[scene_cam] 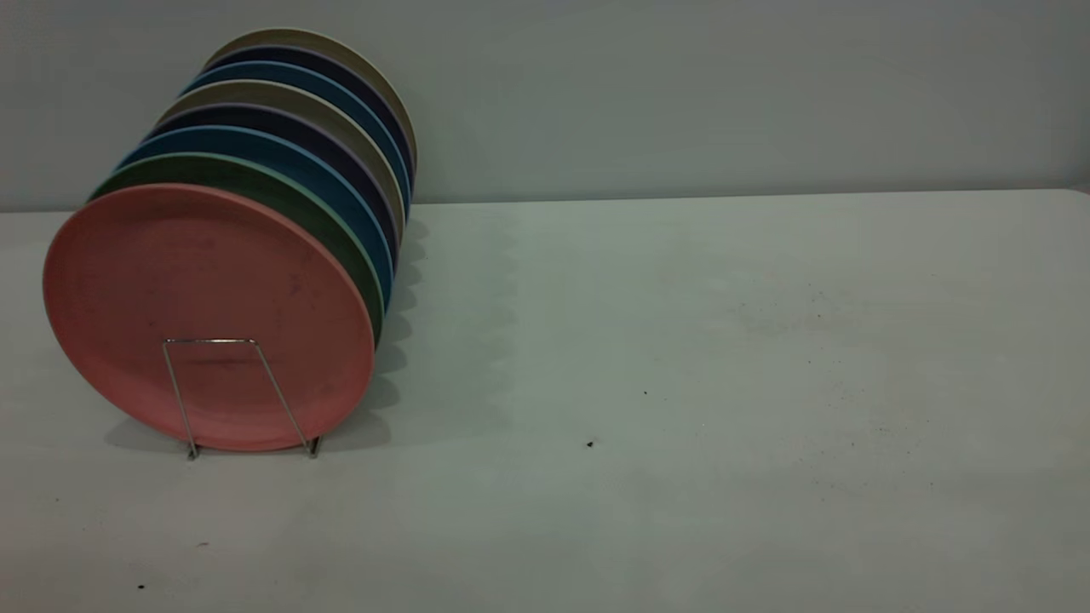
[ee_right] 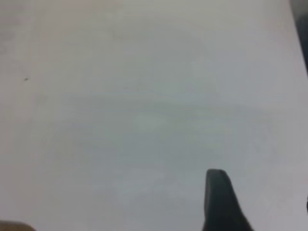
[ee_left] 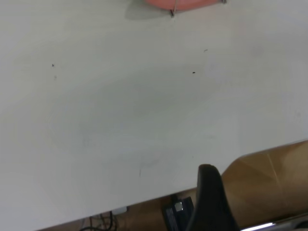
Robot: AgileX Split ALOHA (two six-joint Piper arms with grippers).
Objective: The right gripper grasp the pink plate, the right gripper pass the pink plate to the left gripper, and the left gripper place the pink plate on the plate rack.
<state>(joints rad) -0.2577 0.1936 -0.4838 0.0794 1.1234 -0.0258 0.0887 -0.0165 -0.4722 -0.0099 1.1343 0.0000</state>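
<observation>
Exterior view, for your log: round salmon-pink matte plate (scene_cam: 209,315) upright in thin silver wire rack (scene_cam: 243,396), front of plate row, tabletop's (scene_cam: 681,383) left side. Left gripper (ee_left: 211,202), right gripper (ee_right: 219,202): one finger seen each, spread cannot tell.

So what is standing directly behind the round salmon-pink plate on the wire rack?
A green plate, then blue, dark navy and beige plates in a row. Only their upper rims show; the salmon-pink plate hides the rest and most of the silver wire rack.

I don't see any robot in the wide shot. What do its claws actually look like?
Little shows. The exterior view has neither arm in it. Each wrist view catches only one finger of its own claw: the left claw's finger and the right claw's finger are both plain black, matte, with a rounded tip, widening toward the base. No markings or cables on them are visible.
</observation>
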